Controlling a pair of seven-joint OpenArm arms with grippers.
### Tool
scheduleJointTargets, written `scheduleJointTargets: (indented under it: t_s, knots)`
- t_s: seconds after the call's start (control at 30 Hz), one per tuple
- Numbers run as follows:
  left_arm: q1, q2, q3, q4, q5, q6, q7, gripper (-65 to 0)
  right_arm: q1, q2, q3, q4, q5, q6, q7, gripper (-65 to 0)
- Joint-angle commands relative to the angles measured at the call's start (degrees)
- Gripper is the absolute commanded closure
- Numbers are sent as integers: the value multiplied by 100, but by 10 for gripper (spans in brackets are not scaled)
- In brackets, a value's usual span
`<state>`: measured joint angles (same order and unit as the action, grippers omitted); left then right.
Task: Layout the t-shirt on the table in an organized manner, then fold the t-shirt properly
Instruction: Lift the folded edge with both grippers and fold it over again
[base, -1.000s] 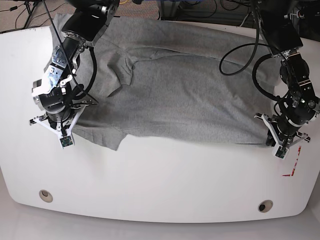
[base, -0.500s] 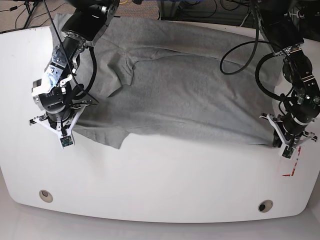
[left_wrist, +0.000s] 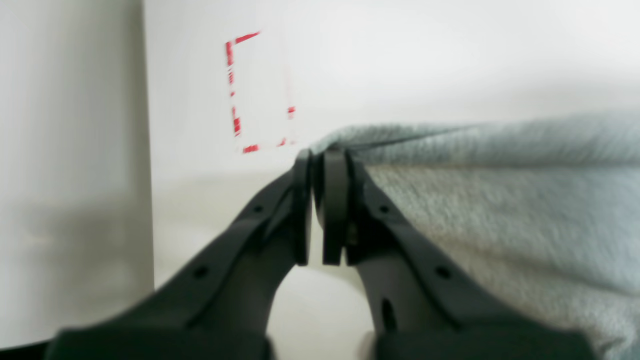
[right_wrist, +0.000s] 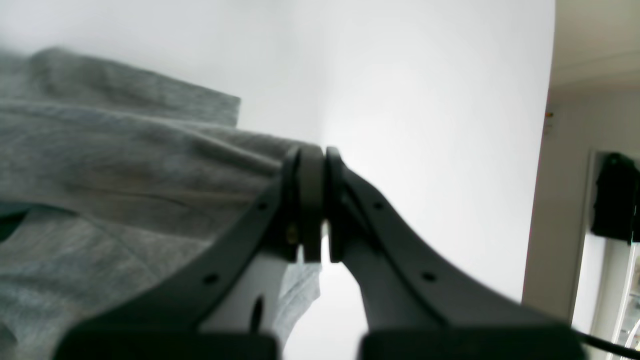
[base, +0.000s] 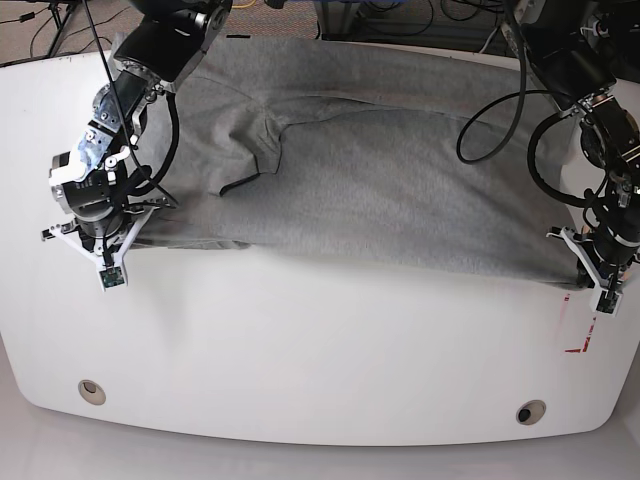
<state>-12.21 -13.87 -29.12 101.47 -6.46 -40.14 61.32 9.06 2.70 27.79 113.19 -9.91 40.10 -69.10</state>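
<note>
The grey t-shirt (base: 380, 180) lies spread across the far half of the white table (base: 320, 350), its near edge pulled into an almost straight line. At the shirt's near corner on the right of the base view, my left gripper (base: 585, 272) is shut on the hem. The left wrist view shows its fingertips (left_wrist: 316, 160) pinched on the cloth (left_wrist: 500, 200). My right gripper (base: 118, 238) is on that view's left, shut on the other near corner. In the right wrist view the fabric (right_wrist: 125, 165) runs into the closed tips (right_wrist: 314, 155). No lettering shows.
A red-outlined rectangle mark (base: 585, 335) (left_wrist: 257, 90) sits just in front of the left gripper. Two round grommet holes (base: 91, 391) (base: 530, 412) lie near the front edge. Black cables (base: 490, 90) loop over the shirt's right side.
Both grippers have moved outward, away from each other, keeping their hold. The shirt's near edge has been stretched straighter, and the drooping flap at its left corner is gone.
</note>
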Motion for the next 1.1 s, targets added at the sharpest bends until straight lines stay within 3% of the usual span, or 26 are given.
scheduleJointTargets:
  t_s: [0.0,0.27,0.83,1.07]
  knots:
    - [-102,-103,-28,99,-9,14,-88,-11,118,69,47,114,2,-10,101,-8]
    - [-102,-103,-19,108,-9,14,35,-11,-84,112,65,158,2,-10,92,-8]
    - [-58,-112,-107,802,0,14,1617,-11,-488,104,82,220,2,-10,13,-8]
    - [346,-121,-345,829,9,14,1697,-11,-708,104,82,246,2,-10,-22,-8]
